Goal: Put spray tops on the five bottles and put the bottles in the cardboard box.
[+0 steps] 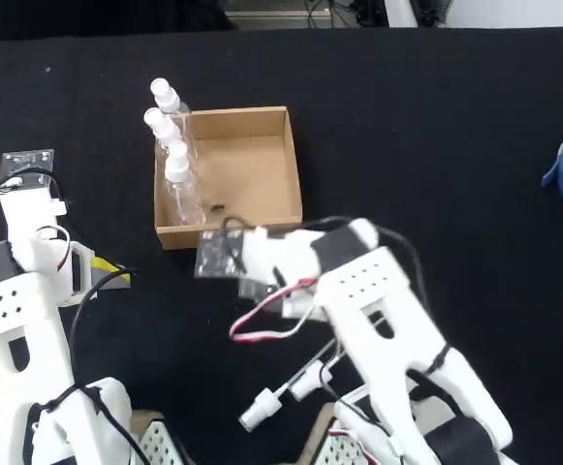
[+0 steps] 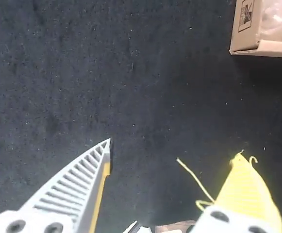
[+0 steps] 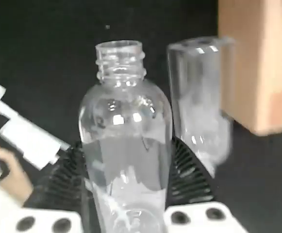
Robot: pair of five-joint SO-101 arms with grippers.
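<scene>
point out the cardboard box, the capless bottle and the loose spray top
cardboard box (image 1: 247, 165), high view, bare floor
capless bottle (image 3: 124, 141), right wrist view, body
loose spray top (image 1: 260, 410), high view, thick end

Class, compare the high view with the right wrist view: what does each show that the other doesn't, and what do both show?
The high view adds three topped bottles standing along one wall inside the cardboard box. The right wrist view adds the right gripper shut on an uncapped bottle, with another clear container beside it. Both show the cardboard box and the black table.
</scene>
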